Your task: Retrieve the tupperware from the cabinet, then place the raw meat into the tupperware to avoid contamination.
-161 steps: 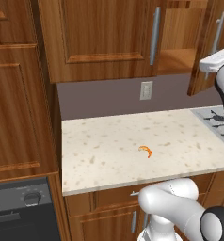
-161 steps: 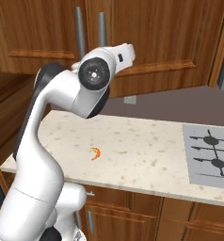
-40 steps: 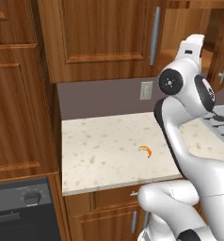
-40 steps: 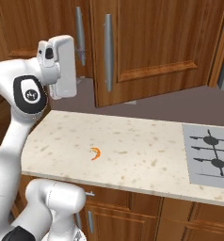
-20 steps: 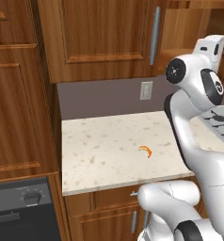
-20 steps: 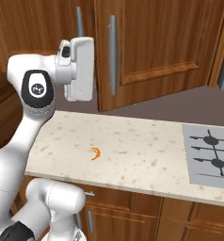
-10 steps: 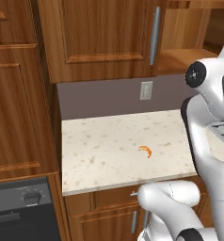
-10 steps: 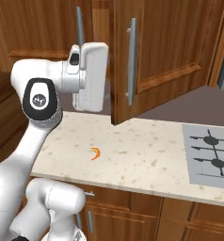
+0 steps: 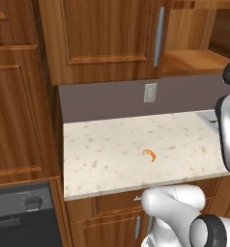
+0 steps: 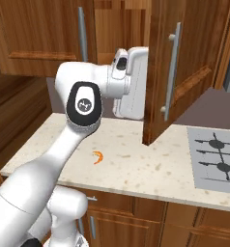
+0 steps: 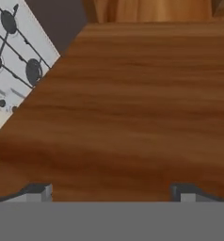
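The cabinet (image 9: 102,38) hangs above the counter. Its left door is closed. Its right door (image 10: 184,62) stands swung out over the counter, baring a light wood shelf (image 9: 194,60). My hand (image 10: 134,82) is pressed against that door's inner face, beside its edge. In the hand view my gripper (image 11: 111,193) is open, its fingertips (image 11: 38,192) set wide against the brown door panel with nothing between them. The raw meat (image 9: 149,154), a small orange crescent (image 10: 98,157), lies on the speckled counter (image 9: 102,159). The tupperware is out of view.
A gas cooktop (image 10: 216,159) sits at the counter's right end, partly under the open door. A wall outlet (image 9: 150,92) is on the backsplash. A tall wood panel (image 9: 15,96) and a dark appliance (image 9: 20,217) bound the counter's left side.
The right cabinet door has swung further out to the right, and my hand has travelled right with it. The jaws stayed open. The raw meat has not moved.
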